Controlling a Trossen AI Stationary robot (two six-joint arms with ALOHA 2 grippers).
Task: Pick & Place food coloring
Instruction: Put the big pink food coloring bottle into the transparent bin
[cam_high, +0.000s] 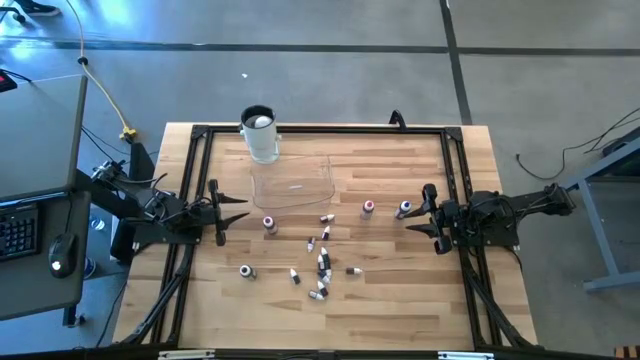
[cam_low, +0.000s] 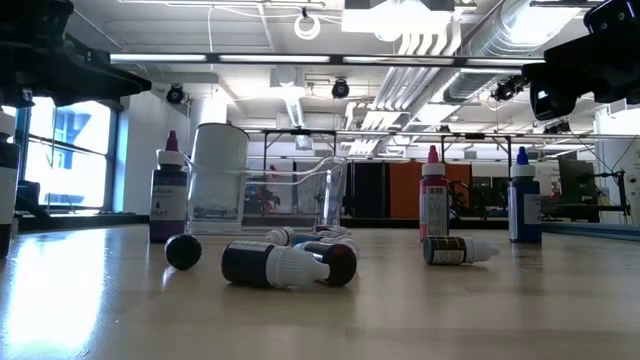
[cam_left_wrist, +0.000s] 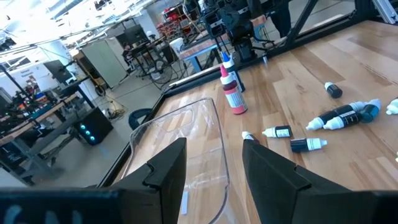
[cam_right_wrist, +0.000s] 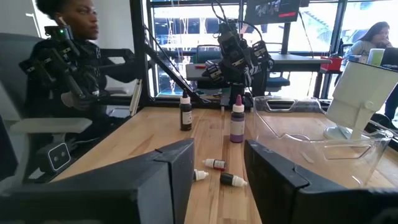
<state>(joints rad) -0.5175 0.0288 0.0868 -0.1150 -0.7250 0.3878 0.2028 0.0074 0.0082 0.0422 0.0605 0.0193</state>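
Observation:
Several tiny food coloring bottles (cam_high: 323, 262) lie scattered on their sides on the wooden table's middle. Four stand upright on their bases: a purple one (cam_high: 269, 224), a pink one, a blue one and a dark one. My left gripper (cam_high: 235, 212) hovers level at the table's left, open, pointing toward the bottles. Opposite it at the table's right, my right gripper (cam_high: 415, 220) is open as well. In the left wrist view the fingers (cam_left_wrist: 165, 174) frame the tray and the pink bottle (cam_left_wrist: 233, 93). In the right wrist view the purple bottle (cam_right_wrist: 237, 121) stands beyond the fingers (cam_right_wrist: 273, 177).
A clear shallow tray (cam_high: 293, 182) sits toward the table's far side, with a tall white cup (cam_high: 259, 133) at the far edge behind it. A black frame (cam_high: 320, 130) runs around the table. A person (cam_right_wrist: 68, 50) sits beyond the table's left side.

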